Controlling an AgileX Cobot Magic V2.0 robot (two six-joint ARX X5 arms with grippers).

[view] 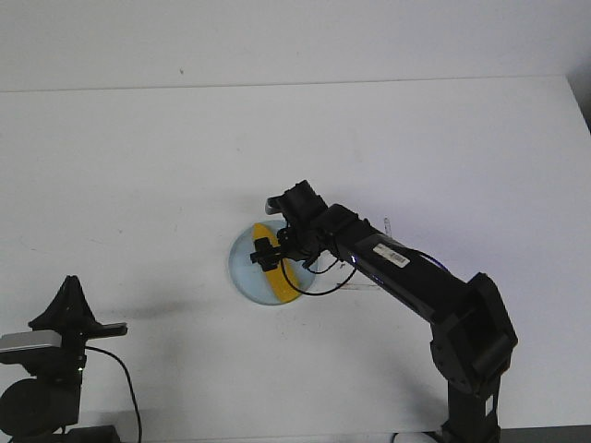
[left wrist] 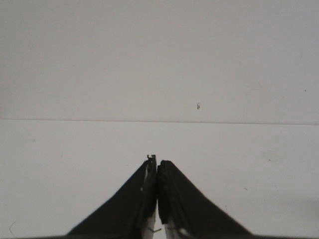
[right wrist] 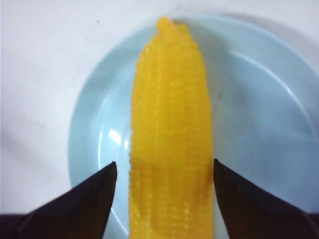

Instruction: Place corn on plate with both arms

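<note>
Hiding plate (view: 242,268) partly: corn (view: 273,277).

A bright yellow-orange toy corn cob (right wrist: 170,134) lies on the round pale-blue plastic plate (view: 242,263), which sits near the middle of the white table (view: 138,166). The black right gripper (right wrist: 164,174) is over the plate, one finger on each side of the cob. The black left gripper (left wrist: 158,172) is well apart, at the near left corner.
</note>
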